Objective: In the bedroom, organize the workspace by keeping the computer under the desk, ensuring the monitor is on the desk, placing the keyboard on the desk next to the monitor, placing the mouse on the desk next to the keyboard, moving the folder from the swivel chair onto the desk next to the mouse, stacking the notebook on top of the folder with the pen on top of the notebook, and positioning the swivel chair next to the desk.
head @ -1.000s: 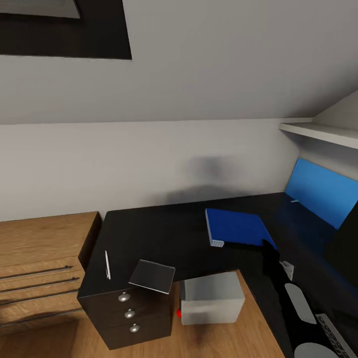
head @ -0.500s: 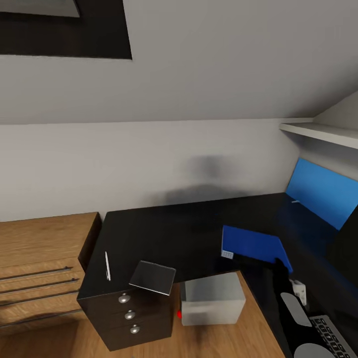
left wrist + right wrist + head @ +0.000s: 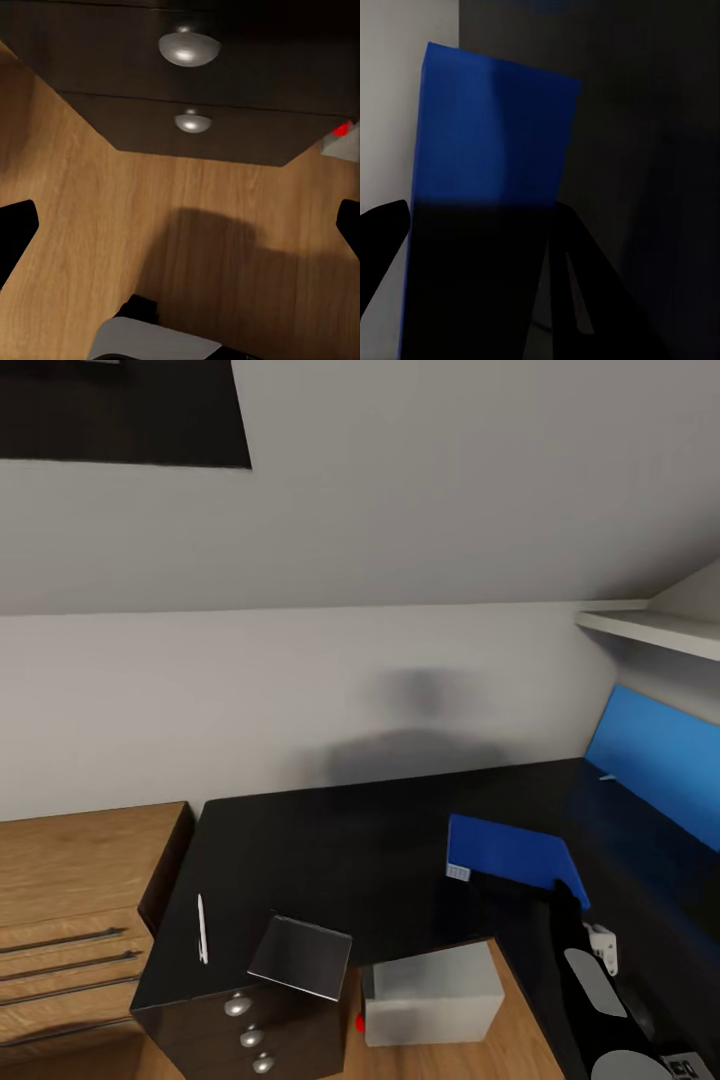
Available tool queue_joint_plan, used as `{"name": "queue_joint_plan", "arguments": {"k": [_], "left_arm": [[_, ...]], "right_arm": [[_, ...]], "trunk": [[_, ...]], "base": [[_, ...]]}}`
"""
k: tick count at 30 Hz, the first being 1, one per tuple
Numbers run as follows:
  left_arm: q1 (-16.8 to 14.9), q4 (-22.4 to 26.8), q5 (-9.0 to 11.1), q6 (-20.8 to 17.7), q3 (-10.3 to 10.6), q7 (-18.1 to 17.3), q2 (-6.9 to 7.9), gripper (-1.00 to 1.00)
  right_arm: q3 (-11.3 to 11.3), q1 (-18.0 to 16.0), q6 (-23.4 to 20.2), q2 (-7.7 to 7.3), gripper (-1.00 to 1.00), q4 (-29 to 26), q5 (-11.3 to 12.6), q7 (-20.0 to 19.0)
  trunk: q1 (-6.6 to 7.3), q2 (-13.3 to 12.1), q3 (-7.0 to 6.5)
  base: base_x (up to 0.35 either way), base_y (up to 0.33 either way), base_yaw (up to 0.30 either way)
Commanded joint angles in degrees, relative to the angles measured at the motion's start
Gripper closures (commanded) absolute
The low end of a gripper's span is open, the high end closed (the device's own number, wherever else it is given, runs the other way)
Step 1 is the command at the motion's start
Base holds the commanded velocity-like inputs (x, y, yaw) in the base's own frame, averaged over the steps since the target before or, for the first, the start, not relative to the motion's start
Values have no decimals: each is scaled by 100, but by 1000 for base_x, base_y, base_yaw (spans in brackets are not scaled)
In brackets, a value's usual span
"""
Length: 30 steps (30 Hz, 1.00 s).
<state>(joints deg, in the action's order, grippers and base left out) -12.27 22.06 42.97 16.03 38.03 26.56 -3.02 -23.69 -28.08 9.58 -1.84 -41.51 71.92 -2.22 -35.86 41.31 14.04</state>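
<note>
Nearest the robot, the right gripper (image 3: pixel 567 890) reaches forward over the black tabletop (image 3: pixel 360 850) with its jaws closed on the near edge of the blue folder (image 3: pixel 510 852). In the right wrist view one dark finger lies on the folder's cover (image 3: pixel 487 150), which suggests the grip is kept so the folder can be slid or set flat in its place on the desk rather than dropped. The folder lies low over the glossy surface; whether it rests fully on it cannot be told.

The left gripper (image 3: pixel 180 225) hangs low over the oak floor (image 3: pixel 97 225), jaws spread wide and empty, facing the drawer unit (image 3: pixel 187 82) with its round silver knobs. It seems parked out of the way while the right arm works.

The grey computer (image 3: pixel 432 992) sits on the floor in the desk's inner corner, partly tucked under the tabletop, as the task wants.

Farther left, the notebook (image 3: pixel 300 957) lies at the tabletop's front edge, overhanging the drawers, with the pen (image 3: pixel 201 928) beside it and apart. Both appear to wait for stacking once the folder is settled.
</note>
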Motion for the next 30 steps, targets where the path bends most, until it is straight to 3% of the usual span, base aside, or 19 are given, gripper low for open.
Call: {"name": "queue_joint_plan", "arguments": {"k": [1, 16, 30], "left_arm": [[-6, 0, 53, 32, 55, 34, 3, -100], [-8, 0, 61, 35, 73, 51, 3, -100], [-5, 0, 62, 33, 73, 60, 3, -100]], "right_arm": [[4, -4, 17, -1, 100, 2, 59, -24], [-3, -4, 26, 15, 100, 3, 68, -24], [2, -4, 26, 17, 100, 3, 62, -24]], "trunk": [[-3, 6, 8], [-3, 6, 8], [-267, 487, 223]], "base": [[195, 0, 0], [73, 0, 0], [1, 0, 0]]}}
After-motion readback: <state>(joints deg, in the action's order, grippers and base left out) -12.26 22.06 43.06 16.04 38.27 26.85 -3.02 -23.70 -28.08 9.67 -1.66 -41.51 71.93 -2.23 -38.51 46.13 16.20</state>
